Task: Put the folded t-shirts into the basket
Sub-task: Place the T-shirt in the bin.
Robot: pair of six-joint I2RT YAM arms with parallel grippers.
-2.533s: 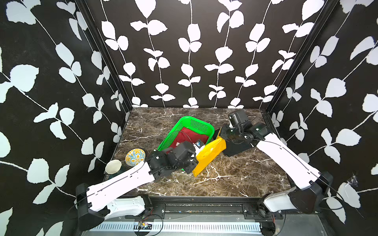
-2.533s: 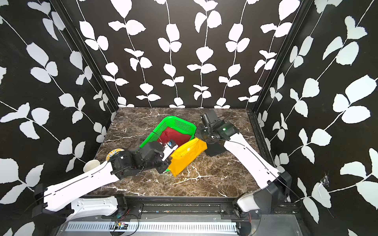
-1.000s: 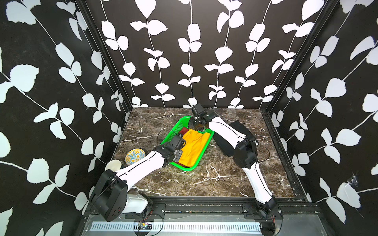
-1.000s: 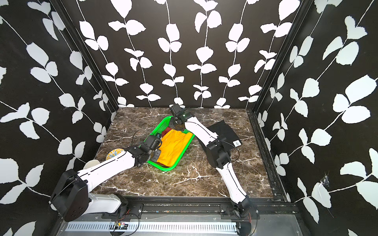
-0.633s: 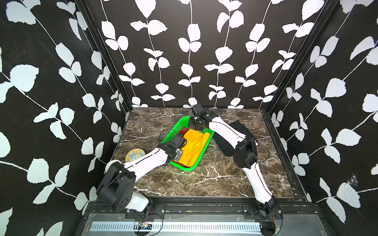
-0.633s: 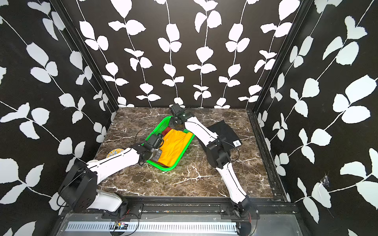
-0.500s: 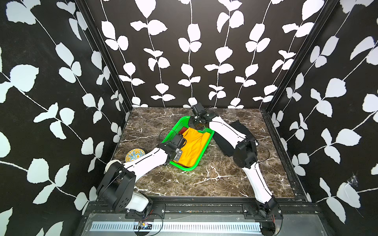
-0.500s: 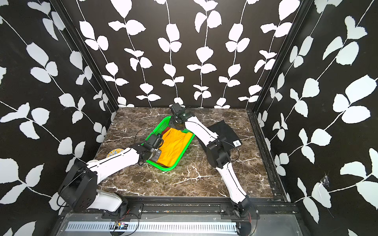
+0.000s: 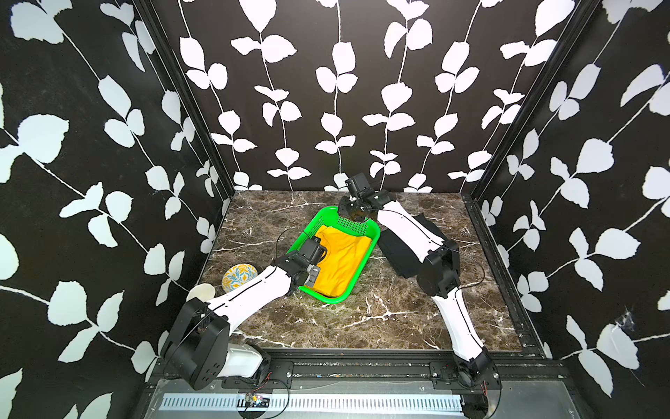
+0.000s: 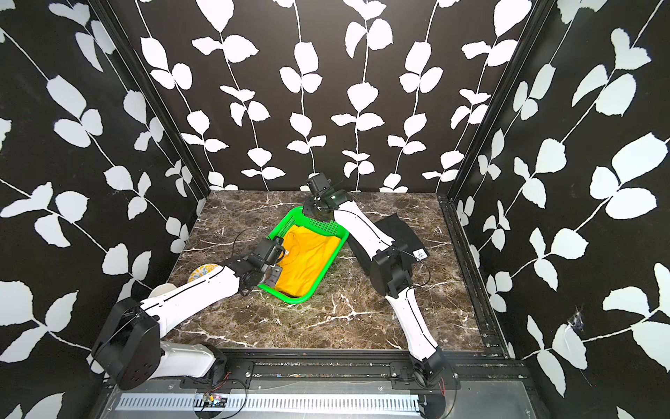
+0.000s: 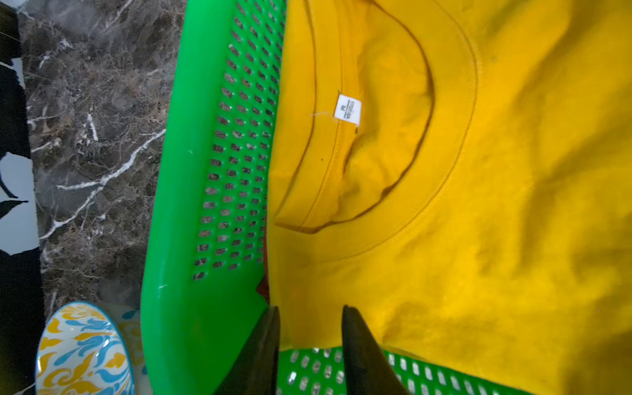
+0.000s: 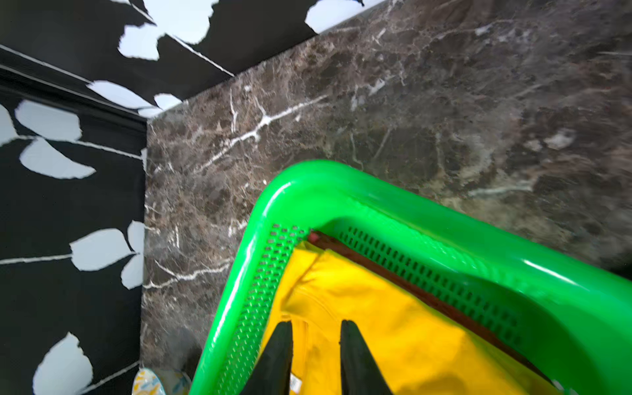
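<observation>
- Near edge, left side: cream cup (image 9: 201, 291) and patterned yellow-blue ceramic bowl (image 9: 239, 276) on the brown marble table (image 9: 362, 319), beside the left arm.
- Left gripper (image 11: 309, 314) over the near end of the bright green perforated plastic basket (image 9: 362, 266) — jaws slightly apart, nothing between them, tips just above the cloth.
- Folded yellow cloth t-shirt (image 9: 342, 259) lies flat in the basket, small white neck label (image 11: 349, 108) showing; a red cloth edge (image 12: 410, 287) peeks out under it along the basket wall, so the red t-shirt is underneath.
- Folded black cloth t-shirt (image 10: 400, 228) on the table right of the basket, partly under the right arm — outside the basket.
- Right gripper (image 12: 316, 326) at the far basket corner, jaws a little apart, empty, over the yellow shirt.
</observation>
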